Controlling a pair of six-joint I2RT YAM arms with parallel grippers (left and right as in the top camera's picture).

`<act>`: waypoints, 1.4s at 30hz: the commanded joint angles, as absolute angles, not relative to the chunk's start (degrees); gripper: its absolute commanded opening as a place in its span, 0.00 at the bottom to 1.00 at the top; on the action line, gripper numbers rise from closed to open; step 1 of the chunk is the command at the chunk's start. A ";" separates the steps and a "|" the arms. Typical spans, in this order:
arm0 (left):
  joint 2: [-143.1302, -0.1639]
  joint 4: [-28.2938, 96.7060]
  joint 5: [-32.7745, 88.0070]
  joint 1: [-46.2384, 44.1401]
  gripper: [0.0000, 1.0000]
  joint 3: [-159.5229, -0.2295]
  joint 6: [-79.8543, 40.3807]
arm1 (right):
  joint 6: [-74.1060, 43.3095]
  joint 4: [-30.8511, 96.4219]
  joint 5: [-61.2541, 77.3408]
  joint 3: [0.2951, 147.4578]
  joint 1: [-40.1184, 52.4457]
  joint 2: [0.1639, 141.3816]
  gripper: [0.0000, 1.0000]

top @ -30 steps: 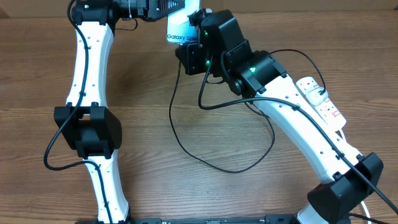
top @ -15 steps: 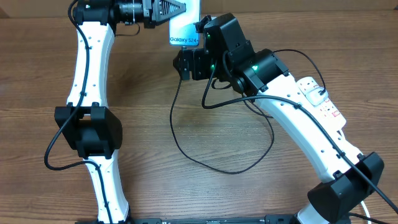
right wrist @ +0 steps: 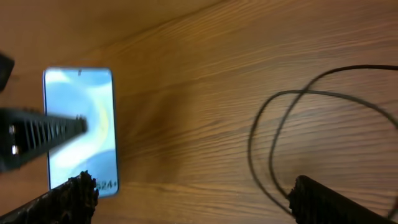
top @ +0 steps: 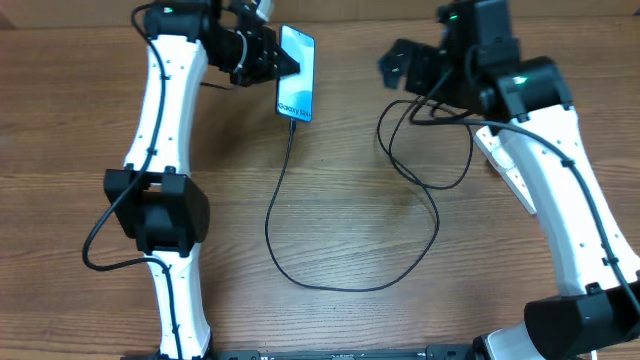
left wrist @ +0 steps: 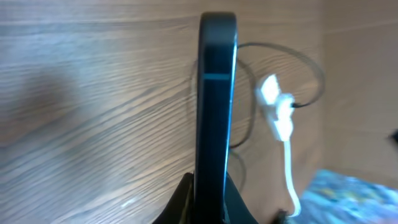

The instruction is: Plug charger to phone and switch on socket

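Phone (top: 296, 72) with a lit pale blue screen, near the middle of the desk's (top: 60, 150) far edge. The left gripper (top: 280, 68) pinches it, jaws pressed against its two faces. The left wrist view shows the phone edge-on.

The charger (top: 340, 287), a thin black cable, meets the phone's lower end. It runs toward the near edge, curves right across the desk's centre, then climbs into loose loops on the right.

The right gripper (right wrist: 191, 186) hovers well to the right of the phone, jaws spread wide, holding nothing.

The white socket (top: 497, 158) lies toward the right edge, mostly hidden under the right arm.
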State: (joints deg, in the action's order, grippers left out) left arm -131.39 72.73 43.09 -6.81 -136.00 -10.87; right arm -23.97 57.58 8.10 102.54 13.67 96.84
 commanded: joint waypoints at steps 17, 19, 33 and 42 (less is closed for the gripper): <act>-131.15 73.58 26.83 -14.66 0.04 -127.02 -12.03 | -24.21 58.28 7.57 103.15 -3.75 95.46 1.00; -131.15 73.14 26.83 -14.72 0.04 -125.40 -12.01 | -24.21 58.30 7.57 103.15 -4.69 95.46 1.00; -131.20 68.05 29.17 -17.02 0.04 -120.73 -12.34 | -23.97 59.61 7.55 103.15 -5.52 95.48 1.00; -134.54 65.71 29.52 -17.43 0.04 -120.46 -16.93 | -23.99 62.50 6.02 103.15 -5.52 95.48 1.00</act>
